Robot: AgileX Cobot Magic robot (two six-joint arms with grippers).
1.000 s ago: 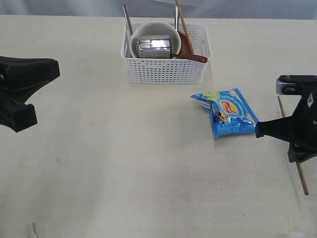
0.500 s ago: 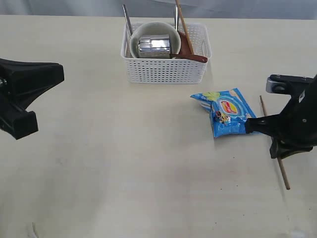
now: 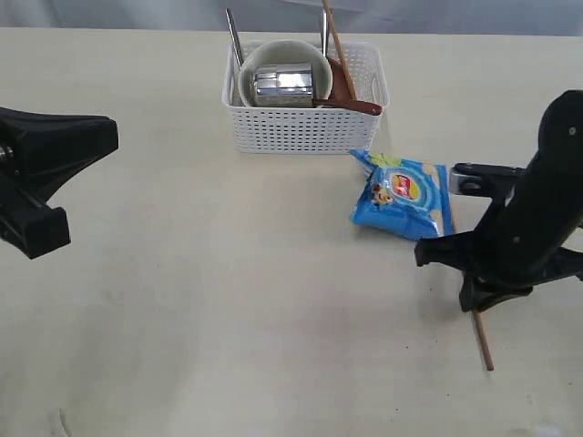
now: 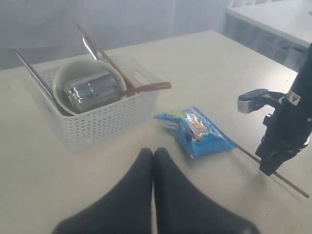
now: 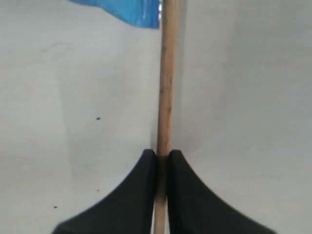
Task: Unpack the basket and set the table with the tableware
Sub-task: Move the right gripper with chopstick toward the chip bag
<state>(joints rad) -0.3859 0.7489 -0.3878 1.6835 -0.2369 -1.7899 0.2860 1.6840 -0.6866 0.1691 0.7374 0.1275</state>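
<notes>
Step in hand: laying out one chopstick (image 5: 166,73); the rest of the tableware is not yet unpacked.
Right hand: the right hand (image 5: 162,157) is clenched on the chopstick, held low over the tabletop (image 3: 228,273), with one end sticking out below the fingers.
Left hand: the left hand (image 4: 153,155) is closed on nothing, hanging well apart from the basket (image 3: 301,127).
Chopstick: in the right hand, just beside the blue chip bag (image 3: 401,196), well apart from the basket.
Basket contents: cream bowl (image 3: 273,55) with the steel cup (image 3: 284,82) lying in it, wooden spoon (image 3: 351,100), second chopstick (image 3: 337,36) and two steel handles standing up.
Next move: probably lower the stick flat onto bare tabletop clear of the bag, let go, then return for the second one; the thin stick may roll once released.
Change from earlier: the right arm has swung in from the right edge, carrying the chopstick. The chip bag has turned and slid nearer the basket's corner. The left hand has barely moved.
</notes>
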